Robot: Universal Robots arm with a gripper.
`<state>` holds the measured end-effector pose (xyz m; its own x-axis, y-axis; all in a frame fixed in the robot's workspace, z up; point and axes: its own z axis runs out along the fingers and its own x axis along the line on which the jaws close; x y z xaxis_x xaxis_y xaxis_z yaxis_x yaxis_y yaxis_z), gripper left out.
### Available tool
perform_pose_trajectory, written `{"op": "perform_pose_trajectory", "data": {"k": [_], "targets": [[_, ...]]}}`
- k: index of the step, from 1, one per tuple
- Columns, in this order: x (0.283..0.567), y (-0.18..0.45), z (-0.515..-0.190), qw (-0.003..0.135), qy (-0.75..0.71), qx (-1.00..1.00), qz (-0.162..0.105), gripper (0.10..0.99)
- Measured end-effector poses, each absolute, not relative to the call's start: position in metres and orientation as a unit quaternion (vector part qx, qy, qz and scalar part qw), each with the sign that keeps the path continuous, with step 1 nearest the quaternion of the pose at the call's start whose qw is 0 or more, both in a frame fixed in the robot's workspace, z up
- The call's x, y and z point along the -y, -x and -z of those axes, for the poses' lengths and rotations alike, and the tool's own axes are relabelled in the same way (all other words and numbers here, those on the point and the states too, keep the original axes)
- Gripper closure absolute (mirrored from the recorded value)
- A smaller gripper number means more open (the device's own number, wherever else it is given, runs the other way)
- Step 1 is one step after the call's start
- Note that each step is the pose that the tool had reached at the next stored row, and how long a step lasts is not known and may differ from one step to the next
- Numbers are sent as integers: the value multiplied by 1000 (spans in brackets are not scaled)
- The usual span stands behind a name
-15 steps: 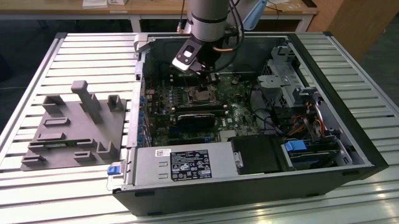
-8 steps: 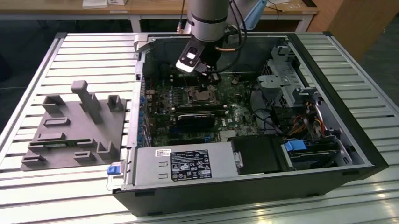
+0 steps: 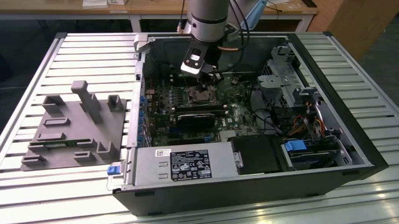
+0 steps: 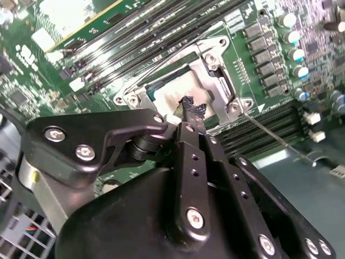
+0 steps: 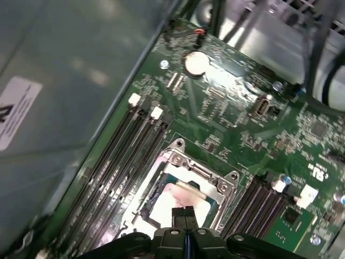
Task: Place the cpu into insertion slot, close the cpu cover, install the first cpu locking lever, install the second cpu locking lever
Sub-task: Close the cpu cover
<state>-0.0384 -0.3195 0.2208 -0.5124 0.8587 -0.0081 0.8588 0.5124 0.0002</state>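
Exterior view: the black two-finger gripper (image 3: 202,85) is down inside the open black metal computer case (image 3: 324,154), over the insertion slot (image 3: 201,95), a square metal-rimmed socket in the green board.

Second wrist view: fingers pressed together, nothing pinched, tip just above the cpu (image 4: 168,96), a small flat silver-grey chip seated in the slot. The thin silver cpu cover (image 4: 215,81) looks lowered around it (can't confirm flat).

First wrist view: gripper (image 5: 186,212) over the cpu (image 5: 172,195). My judgement: the chip is light, stiff, fragile. Hold by the edges only.

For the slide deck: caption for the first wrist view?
Shut gripper just over the cpu lying in the insertion slot, long black slots on both sides.
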Motion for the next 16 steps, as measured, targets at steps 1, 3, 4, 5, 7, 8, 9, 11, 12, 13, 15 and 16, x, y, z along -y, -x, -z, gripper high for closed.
{"op": "perform_pose_trajectory", "data": {"k": [1, 3, 4, 5, 7, 8, 9, 11, 12, 13, 15, 16], "targets": [[319, 38, -221, 4, -485, -874, 2, 984], [319, 38, -221, 4, -470, -883, 2, 984], [319, 38, -221, 4, -462, -887, 2, 984], [319, 38, -220, 4, -453, -891, 2, 984], [319, 38, -220, 4, -437, -899, 2, 984], [319, 38, -220, 4, -429, -903, 2, 984], [319, 38, -220, 4, -421, -907, 2, 984], [319, 38, -220, 4, -404, -915, 2, 984], [319, 38, -220, 4, -396, -918, 1, 984], [319, 38, -220, 4, -388, -922, 1, 984], [319, 38, -220, 4, -370, -929, 1, 984], [319, 38, -220, 4, -362, -932, 1, 984]]}}
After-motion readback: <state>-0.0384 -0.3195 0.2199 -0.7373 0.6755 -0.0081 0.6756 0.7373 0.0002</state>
